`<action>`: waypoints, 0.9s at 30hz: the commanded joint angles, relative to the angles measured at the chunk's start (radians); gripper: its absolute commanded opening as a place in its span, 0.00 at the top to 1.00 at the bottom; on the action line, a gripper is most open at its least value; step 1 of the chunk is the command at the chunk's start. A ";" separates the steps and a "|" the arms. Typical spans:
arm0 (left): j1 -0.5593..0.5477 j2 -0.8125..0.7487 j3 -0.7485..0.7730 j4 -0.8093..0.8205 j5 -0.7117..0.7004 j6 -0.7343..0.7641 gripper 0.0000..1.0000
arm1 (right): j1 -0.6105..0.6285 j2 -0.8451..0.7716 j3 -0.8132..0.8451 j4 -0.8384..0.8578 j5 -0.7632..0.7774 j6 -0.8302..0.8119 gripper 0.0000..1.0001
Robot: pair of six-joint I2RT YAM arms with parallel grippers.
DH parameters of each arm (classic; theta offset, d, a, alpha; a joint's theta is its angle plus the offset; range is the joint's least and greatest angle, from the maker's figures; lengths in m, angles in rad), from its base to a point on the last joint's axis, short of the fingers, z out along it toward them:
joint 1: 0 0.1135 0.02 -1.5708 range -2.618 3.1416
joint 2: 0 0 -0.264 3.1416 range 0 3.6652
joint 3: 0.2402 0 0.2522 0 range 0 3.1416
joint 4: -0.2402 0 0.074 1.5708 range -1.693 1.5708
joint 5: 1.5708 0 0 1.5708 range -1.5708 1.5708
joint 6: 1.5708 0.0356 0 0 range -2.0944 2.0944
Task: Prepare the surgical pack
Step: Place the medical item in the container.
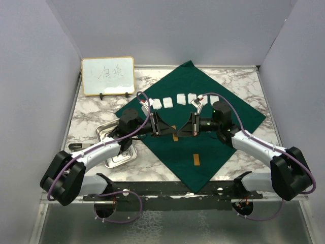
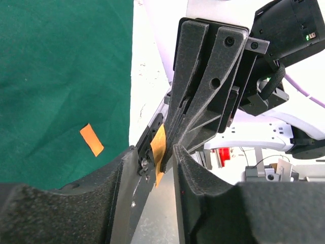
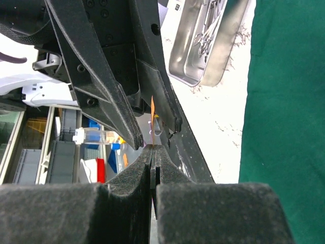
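- The drape (image 1: pixel 223 119) is lying spread open on the table (image 1: pixel 96 112). It is turned corner-on like a diamond, with one corner pointing at the arm bases and the opposite one at the far edge.
- The gauze squares (image 1: pixel 180 98) are sitting in a row across the far half of the drape, each a little apart from the next.
- The tray (image 1: pixel 107 130) is resting on bare table just off the drape's left edge, partly hidden from above. The instruments (image 3: pixel 208 30) are lying inside it.
- Both hands are meeting tip to tip above the middle of the drape.
- The right hand (image 3: pixel 152 152) is clenching its fingers together on a strip (image 2: pixel 159 145), thin and orange, which is sticking out past the fingertips.
- The left hand (image 2: pixel 155 162) is standing released, with its fingers apart on either side of the strip and of the right hand's tips. I cannot tell whether either left pad is touching the strip.
- A second strip (image 1: pixel 196 159) is lying flat on the drape nearer the arm bases, apart from both hands.
- The whiteboard (image 1: pixel 107 75) is standing at the far left of the table, off the drape, with some writing on its face.
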 commanded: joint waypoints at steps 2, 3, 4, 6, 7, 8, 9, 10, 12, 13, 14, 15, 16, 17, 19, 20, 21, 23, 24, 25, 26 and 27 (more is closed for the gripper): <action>0.002 -0.044 -0.021 0.049 -0.001 -0.016 0.68 | -0.001 0.001 -0.007 0.056 -0.041 0.014 0.99; 0.002 -0.043 -0.022 0.049 0.000 -0.016 0.70 | 0.000 0.001 -0.010 0.059 -0.041 0.016 0.99; 0.002 -0.042 -0.021 0.049 0.001 -0.017 0.73 | -0.002 0.002 -0.009 0.062 -0.042 0.017 0.99; 0.002 -0.044 -0.021 0.054 0.002 -0.018 0.76 | -0.001 0.006 -0.009 0.067 -0.047 0.020 0.99; 0.002 -0.045 -0.019 0.055 0.002 -0.019 0.78 | -0.001 0.006 -0.009 0.072 -0.051 0.021 0.99; 0.002 -0.047 -0.020 0.056 0.003 -0.019 0.81 | -0.001 0.008 -0.010 0.077 -0.053 0.025 0.99; 0.002 -0.051 -0.022 0.059 0.001 -0.019 0.83 | 0.000 0.009 -0.012 0.080 -0.053 0.027 0.99; 0.002 -0.055 -0.022 0.060 0.000 -0.018 0.86 | -0.001 0.009 -0.013 0.083 -0.053 0.030 0.99; 0.003 -0.064 -0.026 0.060 -0.004 -0.013 0.91 | 0.000 0.010 -0.015 0.089 -0.054 0.036 0.98; 0.003 -0.070 -0.029 0.059 -0.010 -0.011 0.93 | -0.001 0.008 -0.017 0.091 -0.055 0.040 0.95; 0.002 -0.075 -0.032 0.059 -0.012 -0.008 0.95 | 0.000 0.008 -0.018 0.092 -0.055 0.040 0.90; 0.004 -0.080 -0.035 0.060 -0.015 -0.004 0.97 | 0.000 0.008 -0.019 0.091 -0.053 0.042 0.83; 0.005 -0.084 -0.038 0.058 -0.019 -0.004 0.99 | -0.001 0.008 -0.019 0.088 -0.051 0.042 0.77; 0.006 -0.088 -0.043 0.059 -0.023 -0.003 1.00 | -0.001 0.010 -0.019 0.083 -0.048 0.040 0.73; 0.013 -0.099 -0.054 0.060 -0.028 -0.006 1.00 | -0.001 0.006 -0.012 0.045 -0.019 0.022 0.68; 0.021 -0.104 -0.061 0.055 -0.026 -0.008 1.00 | -0.002 0.001 -0.007 0.006 0.005 0.003 0.65; 0.030 -0.112 -0.066 0.043 -0.024 -0.008 1.00 | -0.003 -0.003 0.003 -0.041 0.032 -0.027 0.63; 0.057 -0.143 -0.069 -0.054 -0.040 0.031 1.00 | -0.005 -0.016 0.031 -0.154 0.099 -0.095 0.58; 0.072 -0.160 -0.050 -0.185 -0.074 0.083 1.00 | -0.005 -0.024 0.043 -0.206 0.136 -0.130 0.56; 0.085 -0.177 -0.017 -0.356 -0.143 0.158 1.00 | -0.006 -0.031 0.054 -0.257 0.170 -0.163 0.54; 0.094 -0.189 0.030 -0.529 -0.229 0.227 1.00 | -0.006 -0.036 0.068 -0.299 0.202 -0.197 0.52; 0.103 -0.193 0.074 -0.687 -0.312 0.295 1.00 | -0.006 -0.040 0.082 -0.347 0.230 -0.229 0.52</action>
